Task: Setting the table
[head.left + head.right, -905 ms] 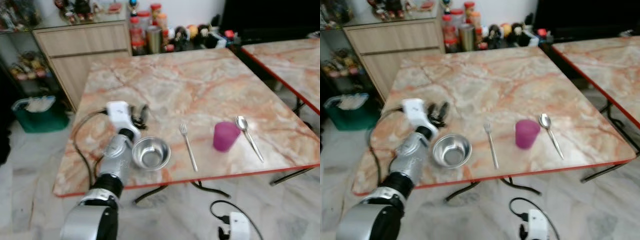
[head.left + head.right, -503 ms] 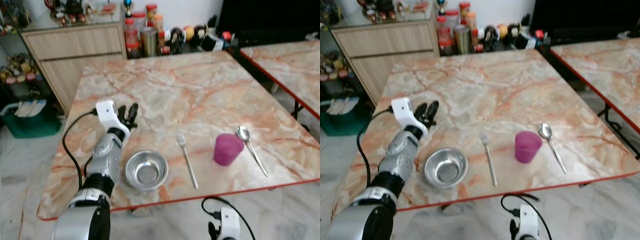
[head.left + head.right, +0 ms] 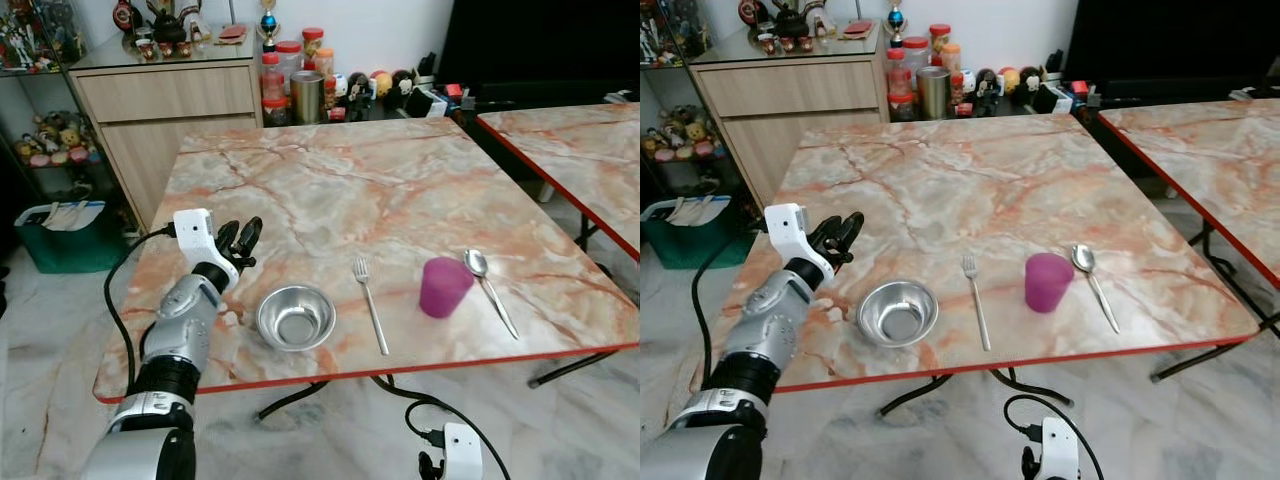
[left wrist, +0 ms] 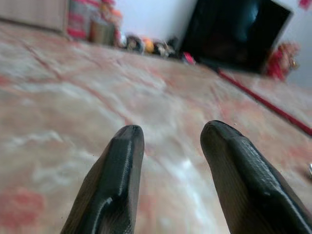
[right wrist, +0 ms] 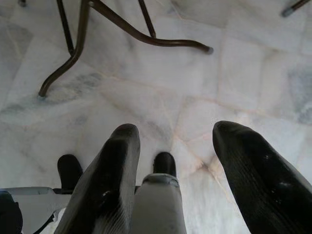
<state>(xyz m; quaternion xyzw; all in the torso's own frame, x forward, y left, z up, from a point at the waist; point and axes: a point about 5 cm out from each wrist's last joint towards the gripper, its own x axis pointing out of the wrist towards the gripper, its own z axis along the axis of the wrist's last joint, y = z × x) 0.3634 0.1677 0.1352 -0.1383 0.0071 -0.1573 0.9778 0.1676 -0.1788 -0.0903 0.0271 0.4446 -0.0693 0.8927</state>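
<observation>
A: What sits on the table (image 3: 330, 180)?

B: A square slab of veined pink-and-cream marble with a thin red edge. Along its near side, in a row: a round, shiny steel bowl (image 3: 295, 317), a slim metal fork (image 3: 369, 302) lying lengthwise, a magenta plastic cup (image 3: 444, 286) standing upright and tapering to its base, and a metal spoon (image 3: 489, 288) just beside the cup on the robot's right.

A: And the left gripper (image 3: 240, 240)?

B: It hovers low over the table, to the left of the bowl and apart from it. Its two long black fingers (image 4: 115, 183), rounded at the tips and finely textured, stand spread with a clear gap and hold nothing.

A: The right gripper (image 5: 178, 161)?

B: It hangs idle below table height, over the pale marbled floor tiles (image 5: 195, 73), fingers parted wide and empty. Curved dark metal table legs (image 5: 126, 29) show beyond it.

A: Behind the table?

B: A wooden cabinet (image 3: 165, 95), with jars and tins (image 3: 290, 80) clustered next to it.
</observation>
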